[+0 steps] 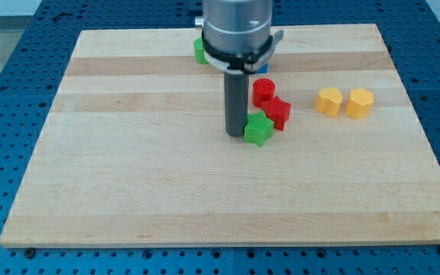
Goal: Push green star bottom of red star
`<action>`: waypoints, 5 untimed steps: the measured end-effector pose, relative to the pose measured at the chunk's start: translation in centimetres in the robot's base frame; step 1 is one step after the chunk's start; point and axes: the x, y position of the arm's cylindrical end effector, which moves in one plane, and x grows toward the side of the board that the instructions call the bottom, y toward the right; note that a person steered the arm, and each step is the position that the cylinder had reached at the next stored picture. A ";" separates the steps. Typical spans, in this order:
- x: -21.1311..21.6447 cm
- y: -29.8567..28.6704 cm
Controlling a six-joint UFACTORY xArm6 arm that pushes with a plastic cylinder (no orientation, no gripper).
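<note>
The green star (258, 130) lies near the board's middle, touching the lower left of the red star (278, 113). A red cylinder (263, 91) sits just above the red star, against it. My tip (234, 134) is on the board right at the green star's left side, touching it. The rod and the arm's grey body rise toward the view's top.
A green cylinder (198, 51) peeks out at the left of the arm body near the view's top. A sliver of a blue block (263, 68) shows under the arm's collar. Two yellow blocks (328, 101) (359, 103) sit side by side at the right. The wooden board (128, 191) lies on a blue perforated table.
</note>
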 end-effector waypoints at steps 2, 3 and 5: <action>2.3 3.6; 3.7 7.4; 0.1 14.8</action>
